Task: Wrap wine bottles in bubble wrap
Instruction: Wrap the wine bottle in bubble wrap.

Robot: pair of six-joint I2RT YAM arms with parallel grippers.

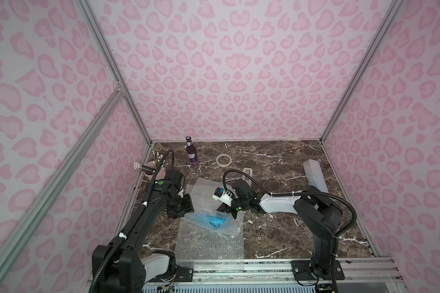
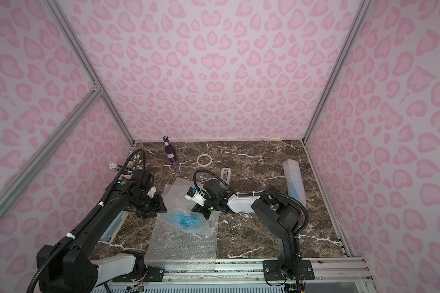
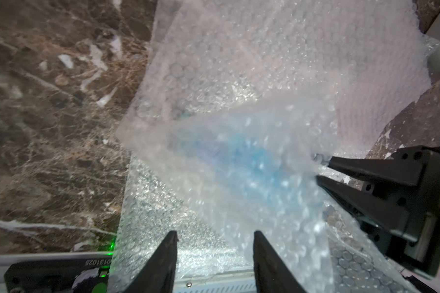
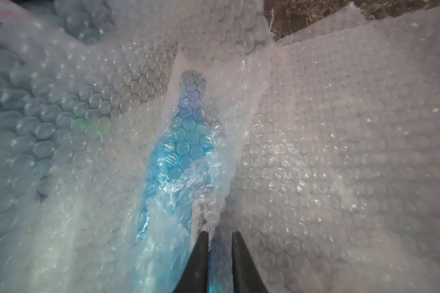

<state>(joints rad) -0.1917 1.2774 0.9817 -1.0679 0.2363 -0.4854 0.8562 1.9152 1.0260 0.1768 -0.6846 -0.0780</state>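
A bright blue wine bottle (image 1: 215,220) (image 2: 186,219) lies on its side at the table's middle, under a folded sheet of bubble wrap (image 1: 208,243) (image 2: 183,243); it shows blue through the bubbles (image 3: 252,165) (image 4: 186,142). My left gripper (image 1: 179,214) (image 3: 215,236) hovers at the fold's left edge, half open, with the bubble wrap below it. My right gripper (image 1: 226,213) (image 4: 219,236) is at the bottle's right end, jaws narrowly apart, with the crumpled wrap edge at its tips (image 3: 320,167). A dark purple bottle (image 1: 191,152) (image 2: 170,152) stands unwrapped at the back left.
A bubble-wrapped bundle (image 1: 315,177) (image 2: 295,180) showing blue lies at the right. A pale tape roll (image 1: 223,160) and a tape dispenser (image 1: 247,173) sit behind the wrap. A pink cup of pencils (image 1: 148,167) stands at the left wall. Aluminium rails (image 1: 239,272) edge the front.
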